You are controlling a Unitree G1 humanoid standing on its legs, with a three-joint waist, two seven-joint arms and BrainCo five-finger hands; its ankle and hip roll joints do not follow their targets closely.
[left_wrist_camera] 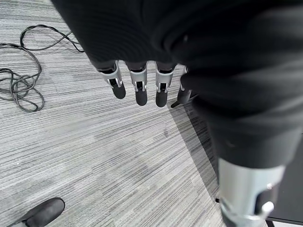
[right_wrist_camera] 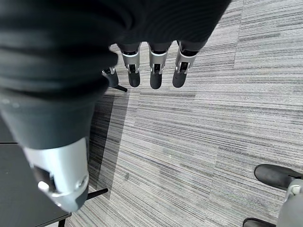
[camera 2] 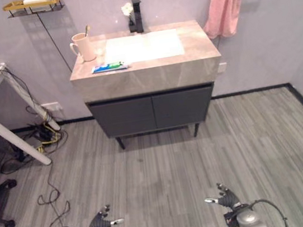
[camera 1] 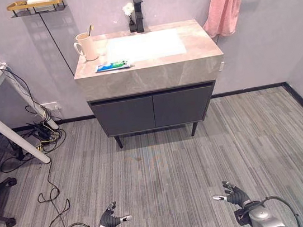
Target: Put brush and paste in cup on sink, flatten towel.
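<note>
Both hands hang low over the striped floor, well short of the sink cabinet, and hold nothing: the left hand [camera 1: 111,218] shows at about 7 o'clock in the head view, the right hand [camera 1: 234,195] at about 5 o'clock, fingers relaxed and straight in each wrist view. Everything the task needs lies toward 12 o'clock. The toothpaste tube [camera 1: 112,66] lies flat on the stone desk [camera 1: 151,74] near its front edge, its long axis running 9 to 3, just in front of the cup [camera 1: 85,47]. The brush [camera 1: 90,29] seems already to stand in that cup. The tube sits left of the basin, so the left hand looks the nearer one. The pink towel [camera 1: 225,4] hangs bunched on its rail at roughly 1 o'clock, on the right hand's side
</note>
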